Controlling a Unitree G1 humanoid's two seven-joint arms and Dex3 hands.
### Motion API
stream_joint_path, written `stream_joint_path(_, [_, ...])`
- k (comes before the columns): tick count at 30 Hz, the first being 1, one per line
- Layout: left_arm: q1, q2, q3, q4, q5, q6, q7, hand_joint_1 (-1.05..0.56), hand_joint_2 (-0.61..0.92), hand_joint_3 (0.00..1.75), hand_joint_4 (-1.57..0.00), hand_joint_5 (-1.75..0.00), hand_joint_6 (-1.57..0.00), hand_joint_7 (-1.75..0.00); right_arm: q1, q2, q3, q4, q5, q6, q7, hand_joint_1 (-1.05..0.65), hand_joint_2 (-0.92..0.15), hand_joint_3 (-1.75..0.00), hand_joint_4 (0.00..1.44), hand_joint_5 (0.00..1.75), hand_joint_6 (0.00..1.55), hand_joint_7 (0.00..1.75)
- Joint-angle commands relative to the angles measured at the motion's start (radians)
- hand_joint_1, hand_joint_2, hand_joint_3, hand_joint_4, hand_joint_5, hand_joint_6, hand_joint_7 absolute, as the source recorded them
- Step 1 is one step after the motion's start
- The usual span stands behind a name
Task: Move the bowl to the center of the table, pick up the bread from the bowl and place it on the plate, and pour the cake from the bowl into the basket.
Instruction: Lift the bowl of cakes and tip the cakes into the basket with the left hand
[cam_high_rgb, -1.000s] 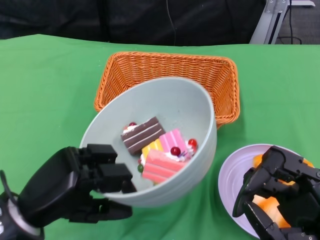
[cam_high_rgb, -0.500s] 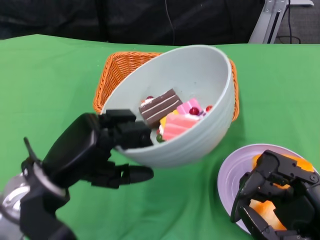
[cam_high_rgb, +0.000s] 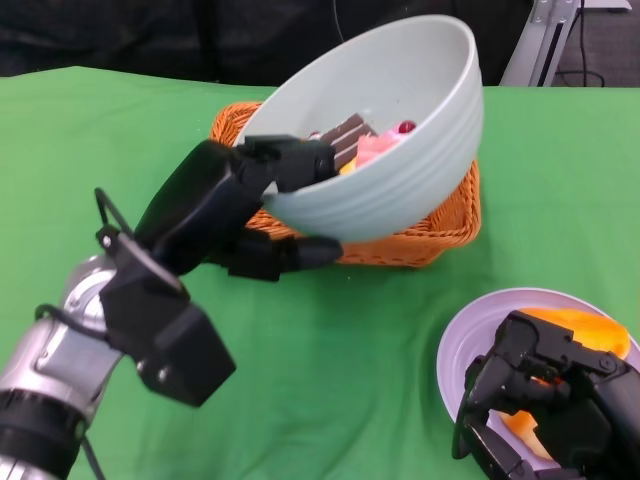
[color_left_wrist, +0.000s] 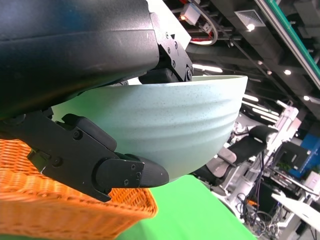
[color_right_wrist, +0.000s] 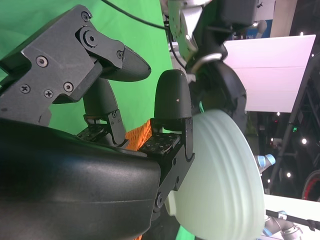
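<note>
The robot's left hand (cam_high_rgb: 255, 200) grips the near rim of the pale green bowl (cam_high_rgb: 385, 130), fingers over the lip and thumb beneath, holding it aloft and tilted above the orange wicker basket (cam_high_rgb: 445, 225). Half a second ago the bowl hung lower, covering most of the basket; a second ago it was already well above the table, close to the camera. It has since risen and travelled toward the far side, and the silver left forearm (cam_high_rgb: 60, 370) now stretches well into view. Cake pieces (cam_high_rgb: 365, 140) — a brown layered slice, pink slices, a red cherry — remain inside, bunched against the rim nearest the hand's fingers.

The right hand (cam_high_rgb: 545, 400) rests over the lilac plate (cam_high_rgb: 455, 350) at lower right, fingers curled above the orange bread (cam_high_rgb: 580, 325); whether it holds the bread cannot be told. It has barely shifted. The right wrist view shows its fingers (color_right_wrist: 172, 100) spread apart, with the raised bowl (color_right_wrist: 225, 180) beyond. A green cloth (cam_high_rgb: 350, 350) covers the table; the bowl hides much of the basket's interior.
</note>
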Motion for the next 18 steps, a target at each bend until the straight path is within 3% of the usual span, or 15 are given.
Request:
stream_joint_path(1, [-0.091, -0.016, 0.019, 0.083, 0.018, -0.002, 0.038, -0.18, 0.86, 0.52, -0.62, -1.67, -0.62, -1.33, -0.003, -0.006, -0.008, 0.016, 0.007, -0.017, 0.004, -0.14, -0.41, -1.09, 0.71, 1.63, 0.59, 1.47])
stream_joint_path(18, [-0.368, -0.133, -0.018, 0.445, 0.145, 0.026, 0.233, -0.23, 0.91, 0.49, -0.66, -1.68, -0.63, -1.36, -0.013, -0.001, -0.008, 0.067, 0.011, -0.041, 0.008, -0.14, -0.42, -1.08, 0.72, 1.63, 0.60, 1.45])
